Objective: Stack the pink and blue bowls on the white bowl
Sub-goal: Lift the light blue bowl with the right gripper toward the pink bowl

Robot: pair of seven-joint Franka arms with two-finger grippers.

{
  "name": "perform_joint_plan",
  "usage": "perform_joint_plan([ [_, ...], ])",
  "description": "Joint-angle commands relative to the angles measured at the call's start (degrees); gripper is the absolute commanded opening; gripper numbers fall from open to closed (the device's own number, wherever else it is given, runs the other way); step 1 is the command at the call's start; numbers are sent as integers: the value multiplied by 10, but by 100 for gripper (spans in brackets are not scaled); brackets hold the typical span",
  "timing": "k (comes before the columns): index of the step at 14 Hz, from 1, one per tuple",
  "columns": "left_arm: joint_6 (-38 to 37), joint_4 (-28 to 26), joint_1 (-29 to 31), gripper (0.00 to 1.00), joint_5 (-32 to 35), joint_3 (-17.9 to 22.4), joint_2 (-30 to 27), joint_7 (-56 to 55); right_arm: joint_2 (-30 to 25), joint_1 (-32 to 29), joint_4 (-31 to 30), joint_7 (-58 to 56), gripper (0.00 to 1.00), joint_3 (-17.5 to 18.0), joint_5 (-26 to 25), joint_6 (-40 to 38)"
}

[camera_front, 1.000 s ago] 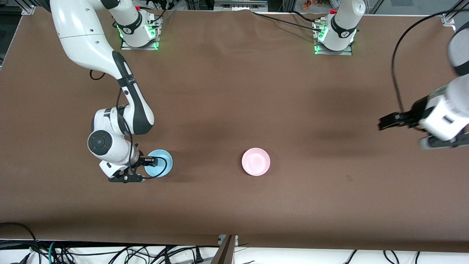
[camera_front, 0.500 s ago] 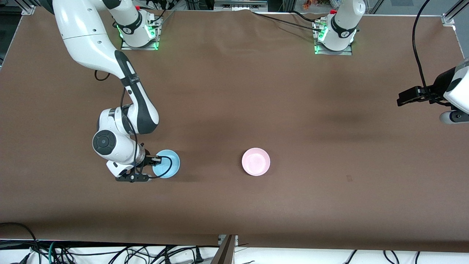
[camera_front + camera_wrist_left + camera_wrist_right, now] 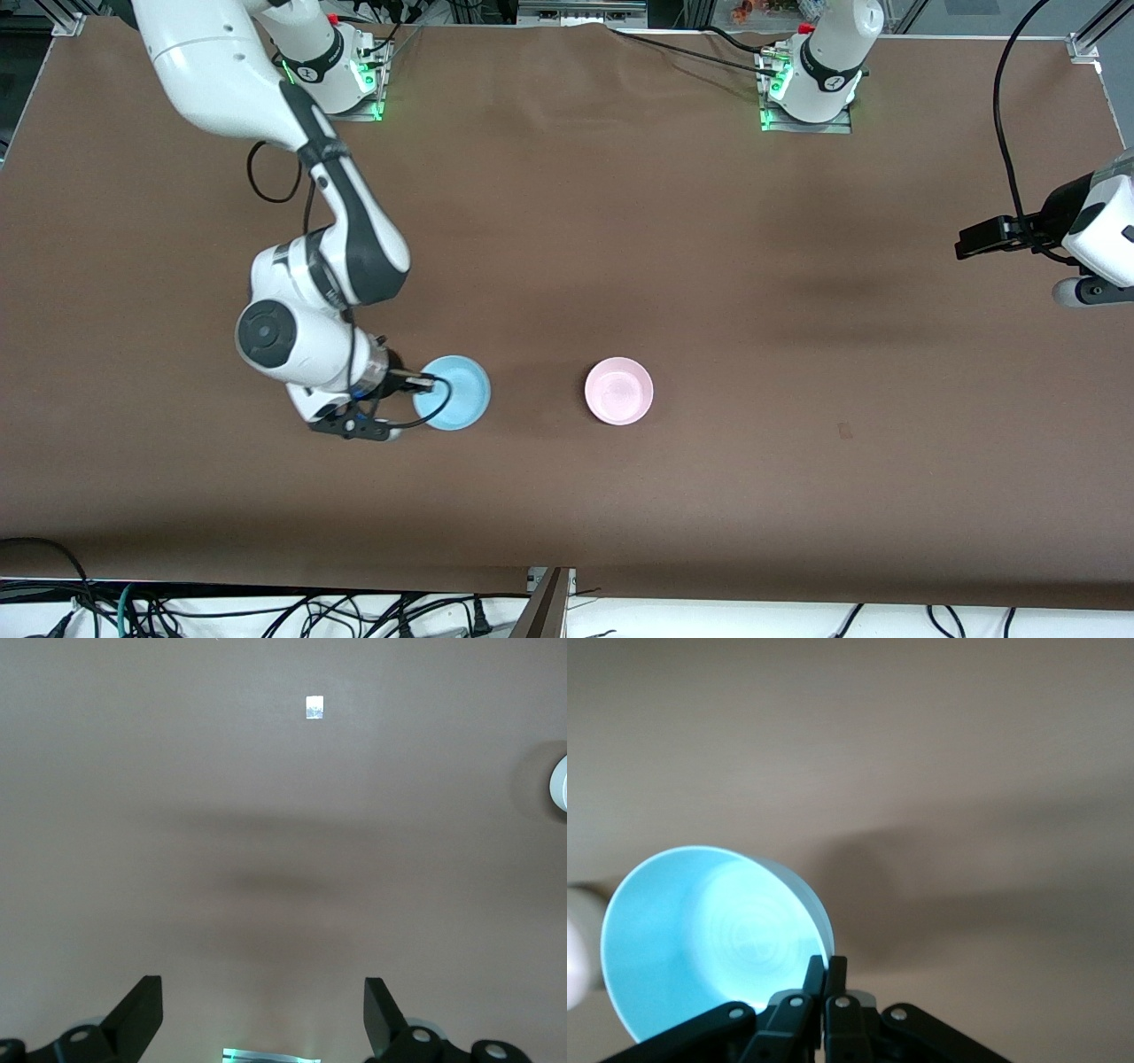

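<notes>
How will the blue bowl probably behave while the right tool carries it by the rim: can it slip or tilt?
The blue bowl looks rigid and glossy, so it may slip a little. The right tool is shut on one point of its rim only, so it could swing or tilt. It seems light for its size, as this thin pinch holds it.

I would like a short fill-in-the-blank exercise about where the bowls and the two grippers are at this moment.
1. The right gripper is shut on the rim of the ____ bowl.
2. The pink bowl sits on the ____.
3. The left gripper, over bare table toward the left arm's end, holds ____.
4. The fingers of the left gripper are ____.

Missing words: blue; white bowl; nothing; open
</notes>
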Motion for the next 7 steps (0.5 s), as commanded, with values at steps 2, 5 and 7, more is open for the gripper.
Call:
perform_joint_plan([
  [2, 0, 5, 3, 100, 10, -6, 0, 11, 36, 64, 45, 159, 0, 17, 4, 65],
  [5, 0, 5, 3, 100, 10, -6, 0, 11, 94, 125, 97, 269, 0, 14, -1, 141],
  [7, 0, 5, 2, 100, 10, -6, 0, 11, 139, 148, 139, 334, 0, 13, -1, 209],
])
